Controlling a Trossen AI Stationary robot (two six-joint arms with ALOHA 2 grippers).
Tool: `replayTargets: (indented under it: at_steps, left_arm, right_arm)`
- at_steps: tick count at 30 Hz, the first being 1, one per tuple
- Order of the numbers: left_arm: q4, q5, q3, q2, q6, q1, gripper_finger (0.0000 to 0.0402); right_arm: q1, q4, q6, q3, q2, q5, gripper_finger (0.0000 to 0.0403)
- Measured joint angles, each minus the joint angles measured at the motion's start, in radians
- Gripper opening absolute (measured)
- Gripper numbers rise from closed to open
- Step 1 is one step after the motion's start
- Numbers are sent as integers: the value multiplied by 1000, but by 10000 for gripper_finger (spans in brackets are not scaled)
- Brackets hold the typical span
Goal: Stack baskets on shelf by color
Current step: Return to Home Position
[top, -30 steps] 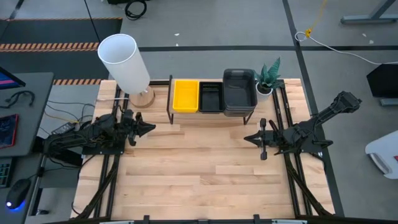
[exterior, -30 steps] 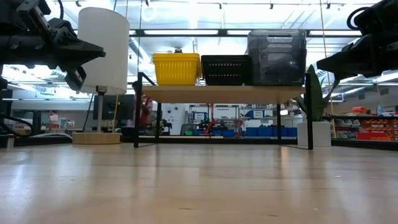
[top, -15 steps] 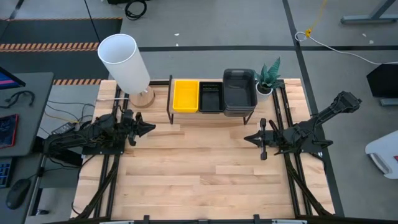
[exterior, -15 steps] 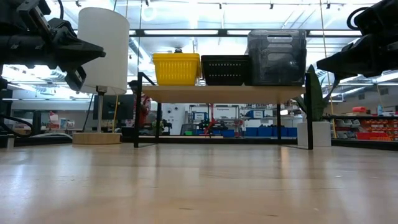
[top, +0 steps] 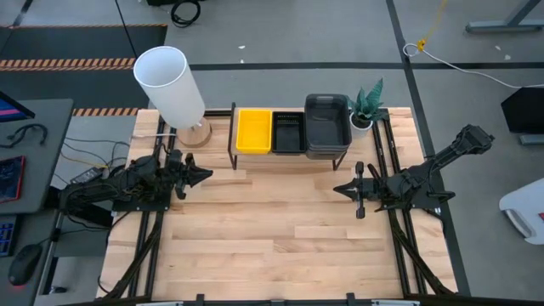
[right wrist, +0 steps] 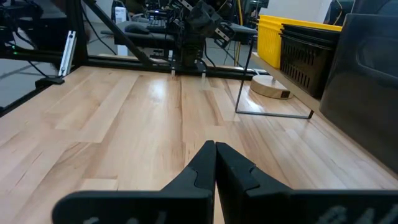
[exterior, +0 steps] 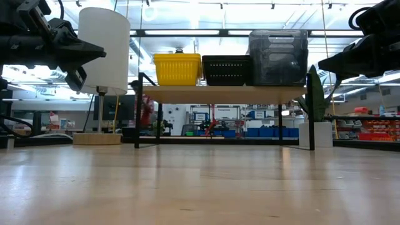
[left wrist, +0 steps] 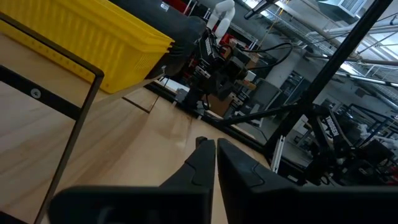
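The shelf [exterior: 225, 94] stands at the back of the desk [top: 272, 246], near its middle. On it three basket stacks sit side by side in a row: the left stack [top: 253, 130], the middle stack [top: 288, 133] and the right stack [top: 327, 124]. A lamp [top: 170, 81] stands left of the shelf and a potted plant [top: 364, 109] right of it. In front of the shelf, the left arm [top: 127, 189] lies at the desk's left edge and the right arm [top: 416, 187] at its right edge.
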Motion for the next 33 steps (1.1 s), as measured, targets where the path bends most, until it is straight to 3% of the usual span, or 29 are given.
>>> replayTargets:
  at_steps: [33]
  left_arm:
    - [0, 0, 0, 0, 0, 0, 21]
  right_arm:
    - [0, 0, 0, 0, 0, 0, 14]
